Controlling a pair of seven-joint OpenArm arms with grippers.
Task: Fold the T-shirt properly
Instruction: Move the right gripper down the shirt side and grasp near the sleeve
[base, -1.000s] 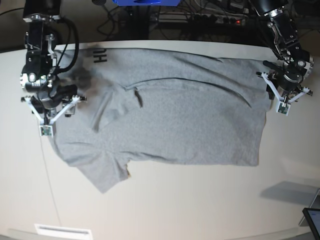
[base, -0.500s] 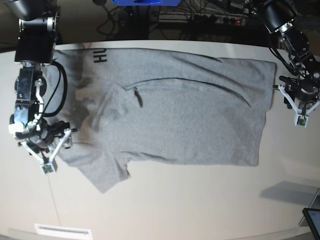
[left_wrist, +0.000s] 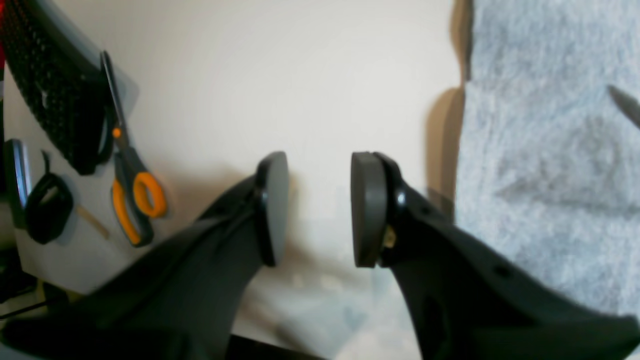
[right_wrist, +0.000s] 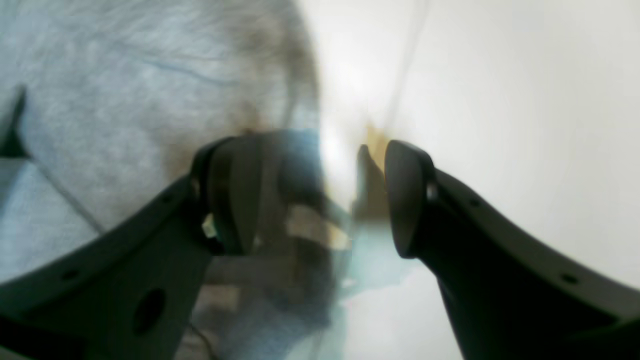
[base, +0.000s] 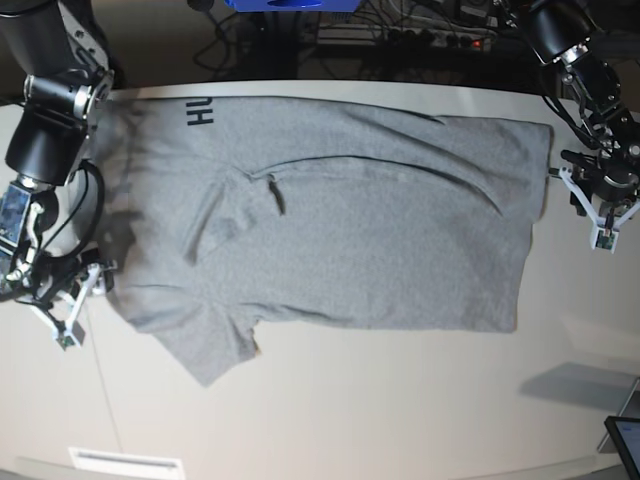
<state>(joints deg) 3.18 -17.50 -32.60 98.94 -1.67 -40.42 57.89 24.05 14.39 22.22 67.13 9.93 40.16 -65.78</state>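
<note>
The grey T-shirt (base: 340, 220) lies spread flat across the pale table (base: 400, 400), with black lettering (base: 201, 112) at its back left corner and a sleeve (base: 205, 350) sticking out toward the front left. My right gripper (base: 65, 322) stands open at the shirt's left edge, one finger over the cloth and the other over bare table. The blurred right wrist view shows the gripper (right_wrist: 320, 200) empty, with the T-shirt (right_wrist: 125, 100) on its left. My left gripper (base: 603, 222) hangs open beside the hem on the right. In its wrist view the gripper (left_wrist: 320, 207) holds nothing, and the T-shirt (left_wrist: 550, 150) lies to its right.
Orange-handled scissors (left_wrist: 132, 195) and dark gear (left_wrist: 55, 95) lie on the table beyond the left gripper. A dark screen corner (base: 625, 440) sits at the front right, a white strip (base: 125, 462) at the front left. Cables and a power strip (base: 440, 40) run behind the table.
My right gripper has travelled along the shirt's left edge toward the table's front and to the cloth's edge, opening wider. My left gripper moved right, off the hem, then stayed still.
</note>
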